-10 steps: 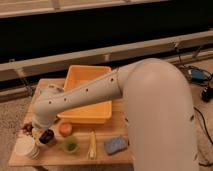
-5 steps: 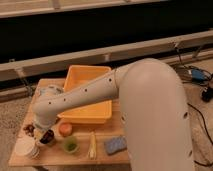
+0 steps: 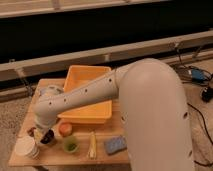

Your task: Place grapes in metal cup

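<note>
Gripper (image 3: pixel 44 134): low at left end of surface (image 3: pixel 82 156), over metal cup (image 3: pixel 48 139). Grapes (image 3: pixel 33 132): just left of cup, beside white cup (image 3: pixel 26 147). Yellow tray (image 3: pixel 90 85) behind.

A dim room, warm light, one small table against a dark wall.

A low wooden table (image 3: pixel 101 131) stands on speckled grey-beige carpet (image 3: pixel 12 112). Behind it a pale rail (image 3: pixel 100 55) runs across, with a broad dark band (image 3: pixel 100 30) above and a lighter ledge (image 3: pixel 75 6) along the top. Black cables (image 3: pixel 200 107) and a blue plug block (image 3: pixel 198 75) lie on the floor at right. The gripper (image 3: pixel 44 135) sits low over the table's front left corner.
</note>
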Controlling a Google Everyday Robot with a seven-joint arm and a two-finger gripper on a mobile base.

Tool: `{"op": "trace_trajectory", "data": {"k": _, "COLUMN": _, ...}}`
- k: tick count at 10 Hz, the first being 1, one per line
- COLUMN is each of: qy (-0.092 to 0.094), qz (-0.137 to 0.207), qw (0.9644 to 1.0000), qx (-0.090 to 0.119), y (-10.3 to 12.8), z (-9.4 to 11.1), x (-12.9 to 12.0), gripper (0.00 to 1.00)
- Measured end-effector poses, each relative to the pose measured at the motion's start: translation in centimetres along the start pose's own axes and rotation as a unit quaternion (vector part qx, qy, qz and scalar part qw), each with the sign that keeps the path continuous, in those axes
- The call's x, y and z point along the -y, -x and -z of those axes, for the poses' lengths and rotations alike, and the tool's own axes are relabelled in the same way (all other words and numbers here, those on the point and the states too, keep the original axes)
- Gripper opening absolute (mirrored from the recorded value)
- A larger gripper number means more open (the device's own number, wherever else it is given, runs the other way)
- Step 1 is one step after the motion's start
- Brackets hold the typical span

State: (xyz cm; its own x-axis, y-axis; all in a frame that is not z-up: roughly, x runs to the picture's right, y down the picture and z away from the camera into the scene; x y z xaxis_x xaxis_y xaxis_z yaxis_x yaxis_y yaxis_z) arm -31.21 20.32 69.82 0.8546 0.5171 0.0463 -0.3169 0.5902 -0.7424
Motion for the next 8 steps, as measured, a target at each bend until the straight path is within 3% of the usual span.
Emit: {"op": "trace_trajectory", "data": {"k": 8, "qy": -0.008, "qz": -0.005, "qw": 0.9999, "qx": 0.008, "y": 0.08, "z": 0.40, "x": 0.24, "gripper": 0.80}}
